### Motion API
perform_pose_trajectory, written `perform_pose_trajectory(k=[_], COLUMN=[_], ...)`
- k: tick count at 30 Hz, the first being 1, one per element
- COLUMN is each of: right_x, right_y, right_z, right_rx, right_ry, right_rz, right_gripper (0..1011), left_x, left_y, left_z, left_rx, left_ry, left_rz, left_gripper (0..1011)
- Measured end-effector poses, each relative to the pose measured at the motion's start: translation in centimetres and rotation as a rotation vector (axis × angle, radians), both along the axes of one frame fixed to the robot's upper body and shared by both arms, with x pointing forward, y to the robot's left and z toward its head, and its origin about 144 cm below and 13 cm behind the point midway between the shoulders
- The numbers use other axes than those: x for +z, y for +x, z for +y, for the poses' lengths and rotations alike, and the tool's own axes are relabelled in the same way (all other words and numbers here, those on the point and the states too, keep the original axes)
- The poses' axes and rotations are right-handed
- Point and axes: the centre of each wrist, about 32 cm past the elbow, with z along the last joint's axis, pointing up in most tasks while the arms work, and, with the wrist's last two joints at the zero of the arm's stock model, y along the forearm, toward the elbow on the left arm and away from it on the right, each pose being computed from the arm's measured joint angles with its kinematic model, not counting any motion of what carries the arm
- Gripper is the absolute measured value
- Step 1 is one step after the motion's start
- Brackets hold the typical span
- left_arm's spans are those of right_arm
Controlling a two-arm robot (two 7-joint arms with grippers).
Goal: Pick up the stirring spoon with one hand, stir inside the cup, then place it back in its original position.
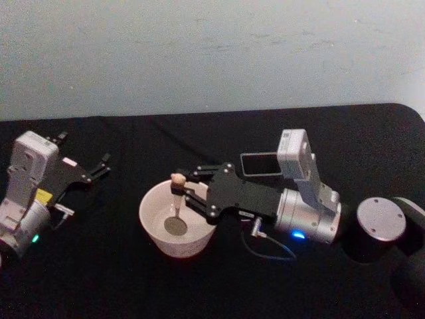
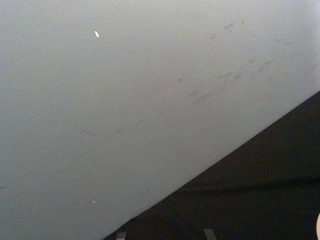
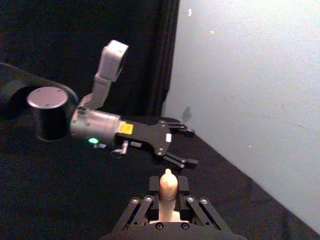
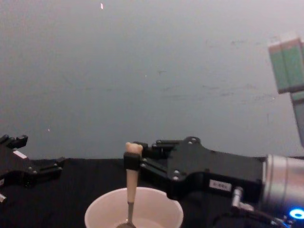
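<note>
- The left gripper (image 1: pixel 84 150) is at the left edge of the black table (image 1: pixel 99 272), well apart from the cup. Its fingers are spread wide and grasp nothing.
- In the right wrist view the same left gripper (image 3: pixel 186 146) shows farther off with released, splayed fingers, and a green light glows on its silver wrist.
- In the chest view the left gripper (image 4: pixel 45 167) reaches in low from the left edge, well above the table top.
- The left wrist view looks at the pale grey wall (image 2: pixel 125 100) and a corner of the table (image 2: pixel 260 195).
- The cream-white cup (image 1: pixel 151 199) stands upright near the middle of the table. In the chest view its thick rim (image 4: pixel 97 205) is at the bottom, left of centre.
- The stirring spoon (image 1: pixel 176 203) stands nearly upright inside the cup. Its shiny metal bowl is down on the cup's floor, and its small bear head sticks up above the rim.
- The right gripper (image 1: pixel 182 191) reaches in from the right over the cup's rim and is clenched on the spoon's beige handle just under the bear head.
- The chest view shows the spoon (image 4: pixel 131 187) upright, and the right gripper (image 4: pixel 134 160) pinches it from the right.
- In the right wrist view the bear head (image 3: pixel 168 184) pokes up between the right gripper's (image 3: pixel 168 202) fingers.
- The dark square-mouthed holder (image 1: pixel 243 164) stands behind the right gripper, to the right of the cup and apart from it.
</note>
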Motion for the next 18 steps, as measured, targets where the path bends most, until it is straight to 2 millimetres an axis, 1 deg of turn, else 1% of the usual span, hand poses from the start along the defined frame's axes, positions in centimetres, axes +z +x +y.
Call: perform_pose_trajectory(k=[7,10,18], right_x=[-0.1,-0.2,-0.3], right_y=[1.3,1.8,1.9], right_z=[0.8,0.4,-0.3], right_rx=[-0.049,-0.084,-0.115], right_ry=[0.006,0.000,-0.007], right_rz=[-0.007,-0.008,-0.007], right_gripper=[205,205,205], left_x=[0.0,0.0,0.0], left_y=[0.0,0.0,0.0], left_z=[0.0,0.0,0.0], left_rx=[0.000,0.000,0.000], left_ry=[0.000,0.000,0.000], left_rz=[0.000,0.000,0.000], left_gripper=[1001,1001,1001])
